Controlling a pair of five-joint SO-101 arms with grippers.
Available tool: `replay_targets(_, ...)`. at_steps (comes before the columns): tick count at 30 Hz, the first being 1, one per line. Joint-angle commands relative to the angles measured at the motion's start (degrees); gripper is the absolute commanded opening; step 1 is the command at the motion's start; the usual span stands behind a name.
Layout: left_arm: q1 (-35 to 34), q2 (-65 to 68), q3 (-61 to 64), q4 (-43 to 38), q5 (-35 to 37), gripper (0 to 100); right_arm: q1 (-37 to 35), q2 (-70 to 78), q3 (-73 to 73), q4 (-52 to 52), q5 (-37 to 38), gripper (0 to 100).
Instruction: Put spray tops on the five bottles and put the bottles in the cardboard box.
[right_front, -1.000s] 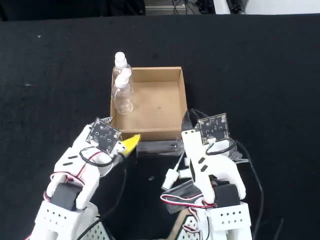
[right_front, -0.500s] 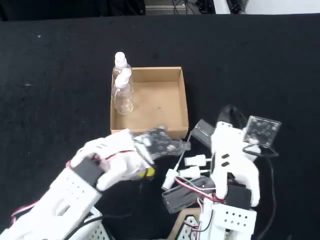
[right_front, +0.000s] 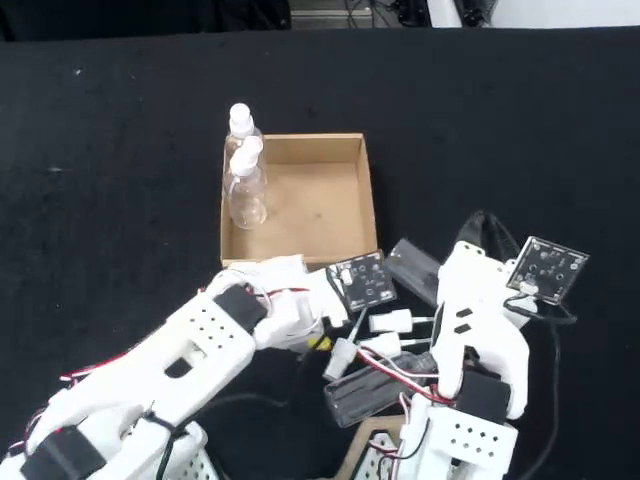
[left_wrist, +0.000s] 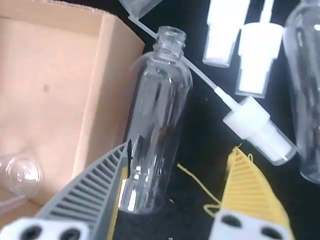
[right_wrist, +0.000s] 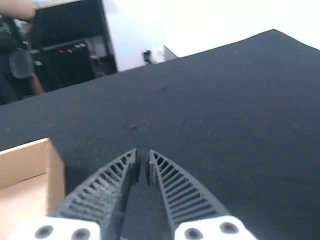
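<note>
Brown cardboard box (right_front: 296, 141) open on the black tabletop (right_front: 520, 120), with two capped bottles (right_front: 246, 190) upright along its left wall (seemingly both inside, the farther one right at the far corner). Just off the box's near right corner, a scatter of loose parts: white spray tops (right_front: 390, 322) and uncapped clear bottles (right_front: 410, 263) flat on the tabletop. Stretched across to that spot, the left arm (right_front: 200, 350).

Left gripper (left_wrist: 180, 150) spread wide, grey finger on one side and yellow finger on the other, astride an open-necked bottle (left_wrist: 160, 110) lying alongside the box's outer wall. That bottle close against the grey finger, well short of the yellow one, not pinched. Beside it, a long-tubed top (left_wrist: 257, 127) with its thin dip tube running past the neck, two more tops (left_wrist: 222, 30) beyond, and another clear bottle (left_wrist: 306, 75) farther out.

Right arm (right_front: 480, 330) raised next to the pile. Right gripper (right_wrist: 142, 167) pressed nearly together, only a sliver between the tips, holding nothing, aimed over bare tabletop past a corner of the box.
</note>
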Motion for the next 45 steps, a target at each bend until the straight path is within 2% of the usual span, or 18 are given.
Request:
replay_targets(1,0.1,1.8,-3.9,-2.5,-0.2,25,2.1,-1.1,-3.6,-1.5,-1.7,1.2)
replay_targets(7,-2.1,7.9,-8.4,-2.5,-0.4,25,2.0,-1.1,-3.6,-1.5,-1.7,1.2)
replay_targets(19,-0.7,21.6,-16.0,-2.5,-0.5,25,2.0,-1.1,-3.6,-1.5,-1.7,1.2)
replay_targets(25,-0.7,22.2,-15.3,-1.8,-0.5,25,2.0,-1.1,-3.6,-1.5,-1.7,1.2)
replay_targets(34,0.6,22.2,-15.9,4.8,-0.3,24,2.0,-1.1,-3.6,-1.6,-1.7,1.2)
replay_targets(40,0.7,22.2,-16.0,8.2,-0.5,8,2.0,-1.1,-3.6,-1.6,-1.7,1.2)
replay_targets(45,-0.7,17.0,-16.0,16.9,-0.6,6,2.0,-1.1,-3.6,-1.6,-1.7,1.2)
